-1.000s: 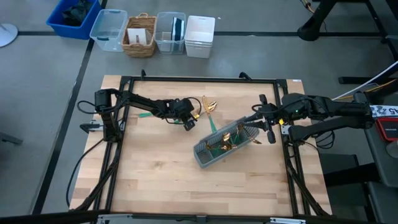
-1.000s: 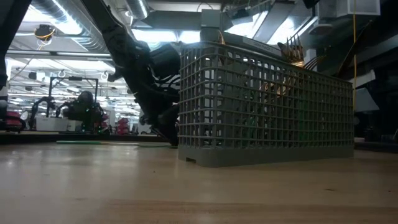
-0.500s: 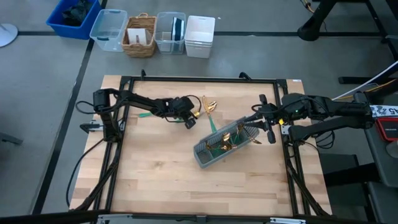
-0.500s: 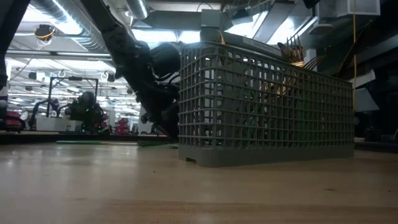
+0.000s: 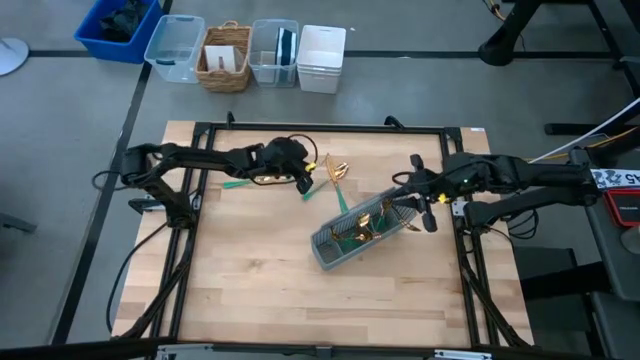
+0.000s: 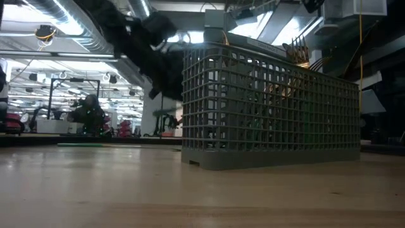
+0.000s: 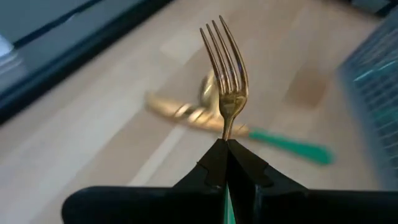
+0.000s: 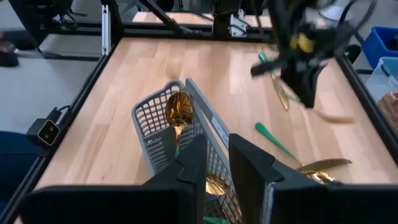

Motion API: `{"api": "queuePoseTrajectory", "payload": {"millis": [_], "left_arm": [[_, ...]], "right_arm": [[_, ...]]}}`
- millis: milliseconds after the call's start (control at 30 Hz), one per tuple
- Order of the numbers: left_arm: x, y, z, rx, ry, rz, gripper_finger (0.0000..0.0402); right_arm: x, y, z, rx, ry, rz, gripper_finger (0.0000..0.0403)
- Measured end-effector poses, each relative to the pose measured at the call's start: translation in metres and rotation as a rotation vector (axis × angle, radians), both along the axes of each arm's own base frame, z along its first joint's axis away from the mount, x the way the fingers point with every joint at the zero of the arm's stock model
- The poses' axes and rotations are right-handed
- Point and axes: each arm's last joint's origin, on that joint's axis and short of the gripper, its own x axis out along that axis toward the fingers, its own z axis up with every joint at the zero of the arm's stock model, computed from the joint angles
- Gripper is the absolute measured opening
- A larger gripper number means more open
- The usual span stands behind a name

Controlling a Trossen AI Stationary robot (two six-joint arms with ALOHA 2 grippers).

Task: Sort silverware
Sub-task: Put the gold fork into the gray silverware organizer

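A gold fork (image 7: 225, 68) with a teal handle sticks out past my left gripper (image 7: 225, 144), which is shut on it above the far middle of the table (image 5: 305, 181). More silverware (image 5: 338, 168) lies loose on the wood just right of it, and one teal-handled piece (image 5: 237, 184) lies to the left. The grey caddy (image 5: 362, 230) stands right of centre with gold heads poking out of its compartments. My right gripper (image 5: 423, 207) is at the caddy's right end, part open above it. My left gripper pinches the fork at its neck (image 7: 227, 127), just below the tines, between the two fingertips. The fingers lie along the fork; its teal handle runs back between them. The fork is lifted clear of the table, tines pointing ahead. My right gripper hovers above the caddy's wall (image 8: 211, 134) without holding it. It comes slanting down from the table's right. The caddy stands on the table.
Several bins and a basket (image 5: 226, 57) stand on the floor beyond the far edge. A black frame (image 5: 200, 130) borders the table. Bare wood lies on the near half of the table (image 5: 260, 290).
My left gripper has risen from the table with the fork and tipped toward level; the fork is now lifted clear of the wood. The loose silverware beside it stays where it was.
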Motion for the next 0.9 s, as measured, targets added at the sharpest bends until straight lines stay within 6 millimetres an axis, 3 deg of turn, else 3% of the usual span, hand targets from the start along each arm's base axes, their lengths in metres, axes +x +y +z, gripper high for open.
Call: {"api": "queuePoseTrajectory", "payload": {"millis": [500,900], "left_arm": [[-0.011,-0.023,0.073,0.009,-0.391,-0.19,0.0001],[-0.004,-0.046,0.094,0.036,-0.583,-0.323,0.0]], "right_arm": [[0.051,0.0,-0.024,-0.066,0.062,-0.098,0.0071],[0.075,-0.003,-0.012,-0.181,-0.146,-0.238,0.0071]]}}
